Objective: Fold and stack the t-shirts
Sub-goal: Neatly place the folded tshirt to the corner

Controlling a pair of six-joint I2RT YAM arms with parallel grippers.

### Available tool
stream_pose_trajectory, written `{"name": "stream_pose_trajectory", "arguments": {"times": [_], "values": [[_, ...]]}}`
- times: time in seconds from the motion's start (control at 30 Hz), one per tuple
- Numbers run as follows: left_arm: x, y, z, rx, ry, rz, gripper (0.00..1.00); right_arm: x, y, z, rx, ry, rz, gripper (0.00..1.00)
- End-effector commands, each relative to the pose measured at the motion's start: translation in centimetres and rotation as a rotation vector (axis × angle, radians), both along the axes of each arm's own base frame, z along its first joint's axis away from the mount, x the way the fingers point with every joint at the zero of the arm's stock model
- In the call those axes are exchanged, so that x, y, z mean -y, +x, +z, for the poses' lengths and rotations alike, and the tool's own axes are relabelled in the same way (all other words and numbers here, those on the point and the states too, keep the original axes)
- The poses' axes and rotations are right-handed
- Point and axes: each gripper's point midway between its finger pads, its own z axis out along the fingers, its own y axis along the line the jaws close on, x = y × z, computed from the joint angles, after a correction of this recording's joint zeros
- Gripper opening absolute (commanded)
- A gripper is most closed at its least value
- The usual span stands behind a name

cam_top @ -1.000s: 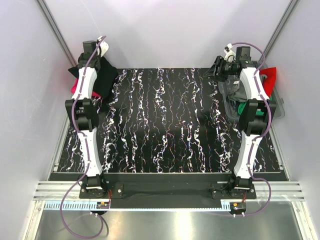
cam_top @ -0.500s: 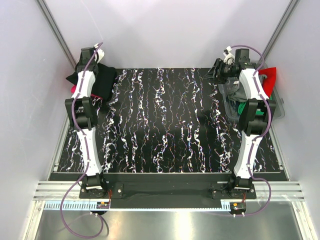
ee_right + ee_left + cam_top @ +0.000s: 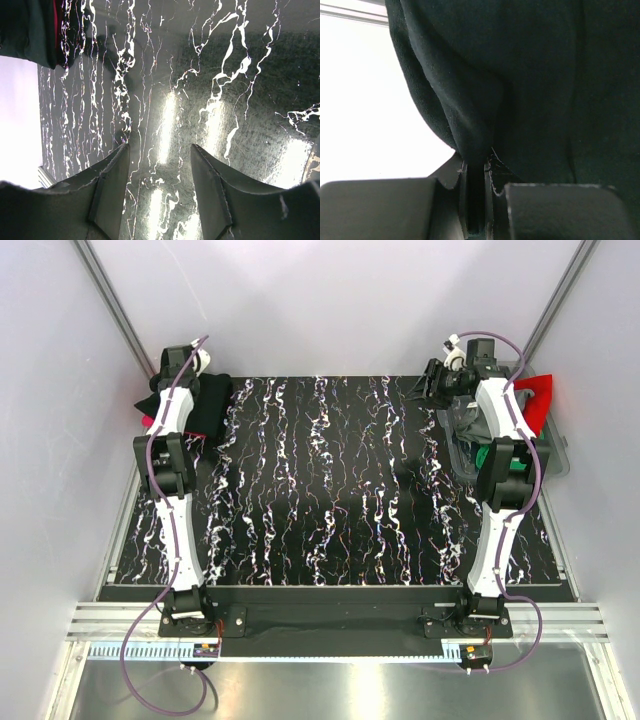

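At the far left corner of the table [image 3: 320,490], the left gripper [image 3: 477,172] is pinched on a fold of the black tee [image 3: 540,75]. The left wrist view shows the dark cloth squeezed in the narrow slot between the two fingers [image 3: 451,176], while the rest of it fills the upper and right part of that view. From above, the black tee lies bunched in that corner, partly under the left arm. A pink-red tee [image 3: 150,421] peeks out along its left edge, touching it. Whether the gripped fold is raised off the table cannot be told.

At the far right, the right gripper [image 3: 160,160] hangs over bare table, just left of the bin [image 3: 562,462]. Its fingers [image 3: 111,186] stand wide apart, and only the marbled top shows in the gap. In the top left of the right wrist view, black cloth with a red strip beside it shows across the table.

The bin sits along the right edge of the table, beside the right arm. In it lie a grey tee [image 3: 468,420] at the far end and a green tee [image 3: 487,455] nearer, both partly hidden by the arm. A red tee [image 3: 541,395] drapes over the bin's far right corner.
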Motion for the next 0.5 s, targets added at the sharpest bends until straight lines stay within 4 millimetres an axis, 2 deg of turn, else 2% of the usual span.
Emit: {"name": "stream_pose_trajectory", "arguments": {"times": [0.0,0.23,0.47], "values": [[-1.2,-0.2,0.2,0.021,0.027,0.043,0.0,-0.6,-0.3,3.6,0.093,-0.021,0.015,0.59],[-1.7,-0.7,-1.0,0.0,0.038,0.065,0.0,-0.8,-0.1,3.2,0.083,-0.016,0.02,0.59],[-1.7,-0.9,-0.8,0.004,0.034,0.075,0.02,-1.0,-0.1,2.9,0.079,-0.014,0.025,0.59]]}}
